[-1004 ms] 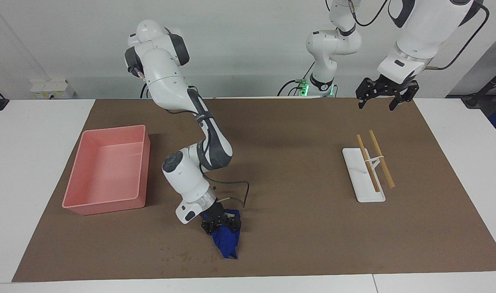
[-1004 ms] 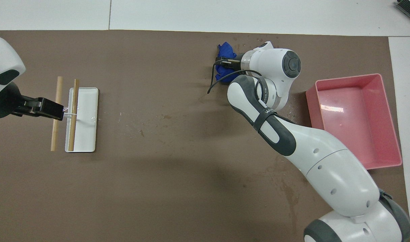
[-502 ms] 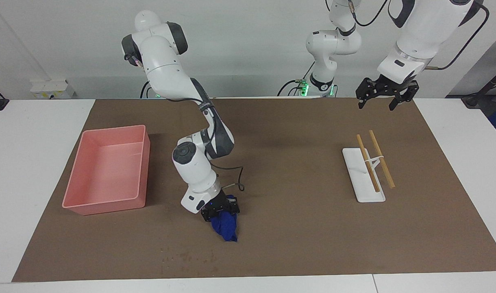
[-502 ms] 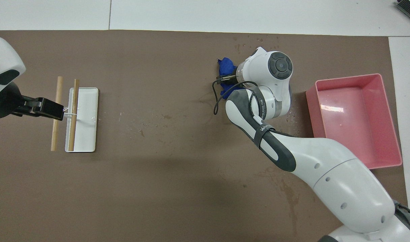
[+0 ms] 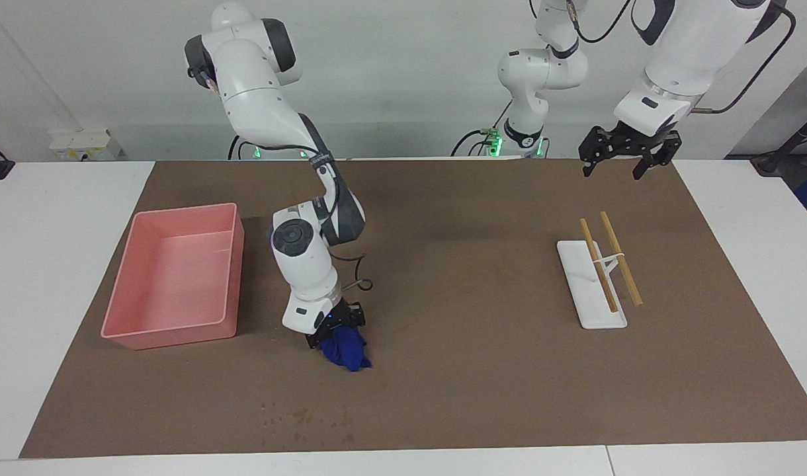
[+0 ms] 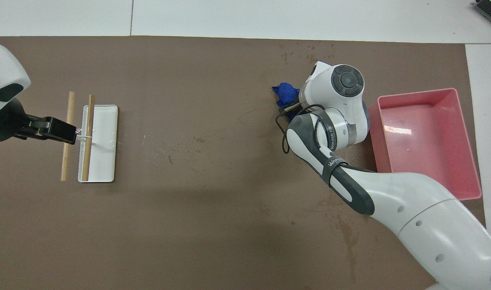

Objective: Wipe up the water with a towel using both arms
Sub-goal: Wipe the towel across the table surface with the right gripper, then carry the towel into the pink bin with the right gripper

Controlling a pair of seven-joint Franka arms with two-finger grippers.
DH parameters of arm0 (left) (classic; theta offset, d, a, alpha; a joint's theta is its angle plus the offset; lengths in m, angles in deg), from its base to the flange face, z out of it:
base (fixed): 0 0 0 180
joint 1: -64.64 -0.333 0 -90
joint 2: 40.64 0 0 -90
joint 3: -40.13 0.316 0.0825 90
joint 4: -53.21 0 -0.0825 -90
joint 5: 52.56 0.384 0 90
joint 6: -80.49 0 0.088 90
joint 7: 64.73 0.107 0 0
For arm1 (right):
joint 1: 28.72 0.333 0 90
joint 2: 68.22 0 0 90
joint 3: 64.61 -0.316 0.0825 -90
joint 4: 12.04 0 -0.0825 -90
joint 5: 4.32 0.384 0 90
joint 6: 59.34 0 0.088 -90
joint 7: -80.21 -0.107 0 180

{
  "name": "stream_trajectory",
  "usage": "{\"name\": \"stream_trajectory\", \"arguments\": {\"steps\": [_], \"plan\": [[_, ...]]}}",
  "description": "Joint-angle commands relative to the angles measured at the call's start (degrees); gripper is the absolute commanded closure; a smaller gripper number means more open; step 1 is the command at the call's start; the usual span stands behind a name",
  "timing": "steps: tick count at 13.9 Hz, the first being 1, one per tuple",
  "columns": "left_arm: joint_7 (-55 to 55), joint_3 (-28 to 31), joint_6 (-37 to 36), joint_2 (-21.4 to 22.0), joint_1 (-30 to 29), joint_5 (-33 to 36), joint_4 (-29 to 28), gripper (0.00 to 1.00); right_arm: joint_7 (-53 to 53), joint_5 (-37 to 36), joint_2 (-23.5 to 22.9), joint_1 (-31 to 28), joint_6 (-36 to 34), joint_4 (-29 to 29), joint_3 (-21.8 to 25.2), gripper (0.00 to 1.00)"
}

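I see the right gripper (image 5: 335, 328), clamped on the blue towel (image 5: 347, 352), has dragged it robotward off the droplets (image 5: 304, 418); water remains; left gripper (image 5: 626, 153) waits open.

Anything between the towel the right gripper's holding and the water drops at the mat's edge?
Nothing visible. The right gripper is shut on the blue towel, touching the mat. Only bare mat separates it from the water, which lies farther from the robots.

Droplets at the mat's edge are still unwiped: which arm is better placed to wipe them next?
Probably the right: its gripper is shut on the blue towel, close to the droplets. The left gripper waits open, over the mat's other end.
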Motion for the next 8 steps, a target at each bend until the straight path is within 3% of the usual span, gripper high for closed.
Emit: {"name": "stream_trajectory", "arguments": {"steps": [1, 4, 8], "plan": [[0.7, -0.5, 0.0, 1.6, -0.8, 0.5, -1.7, 0.0, 4.8, -6.7, -0.1, -3.4, -0.6, -6.2, 1.0, 1.0], [0.7, -0.5, 0.0, 1.6, -0.8, 0.5, -1.7, 0.0, 6.2, -12.5, 2.0, -4.1, -1.0, -5.3, 0.8, 1.0], [0.7, -0.5, 0.0, 1.6, -0.8, 0.5, -1.7, 0.0, 6.4, -12.2, 12.1, -4.4, -12.1, -5.2, 0.7, 1.0]]}}
